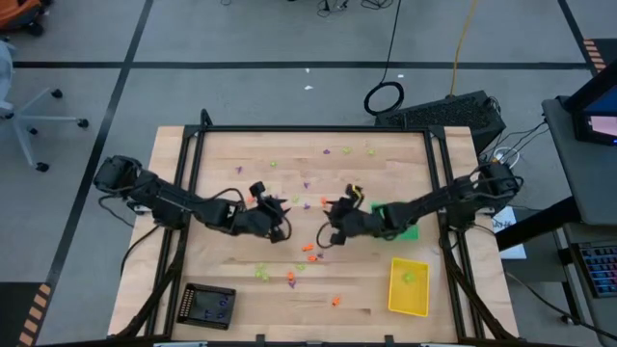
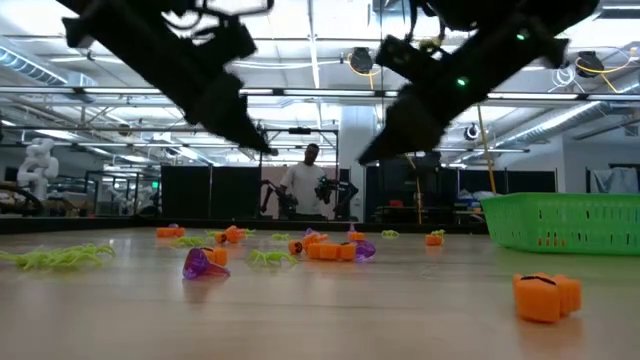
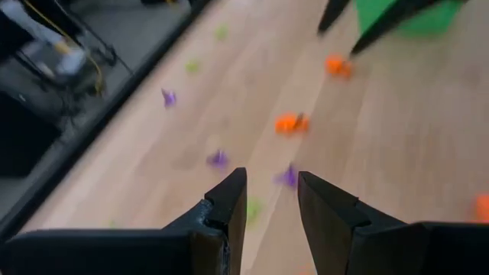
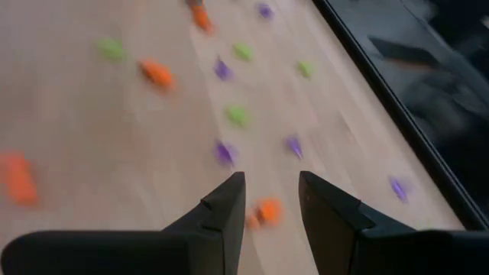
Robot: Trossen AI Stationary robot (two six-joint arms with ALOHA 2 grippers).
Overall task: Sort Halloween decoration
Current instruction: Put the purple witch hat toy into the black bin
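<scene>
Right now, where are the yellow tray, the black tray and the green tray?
yellow tray (image 1: 409, 300): high view, on a bare part of its floor.
black tray (image 1: 196, 306): high view, on its floor near one side.
green tray (image 2: 565, 222): low view, on its mesh side wall.

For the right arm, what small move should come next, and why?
Probably lower the right tool straight down onto the orange trinket. Its fingers are open with nothing between them, and that trinket lies on the table just past the gap. The left tool is empty too.
</scene>
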